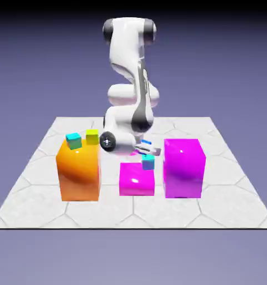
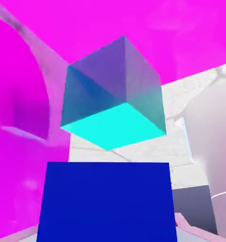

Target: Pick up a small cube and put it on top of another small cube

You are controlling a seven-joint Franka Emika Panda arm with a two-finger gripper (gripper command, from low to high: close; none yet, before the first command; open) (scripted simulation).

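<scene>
Pinching the deep-blue cube in the hand, just short of the cyan-topped cube ahead (turned at an angle to it). Could knock that target aside by advancing too low, or drop the load by releasing off-centre.

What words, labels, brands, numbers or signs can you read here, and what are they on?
None can be read in either view.
The arm: no lettering or logo that I can make out; any small print would be too small to read.
The blue cube, the cyan-topped cube and the orange block: no text shows on the faces in view.
</scene>
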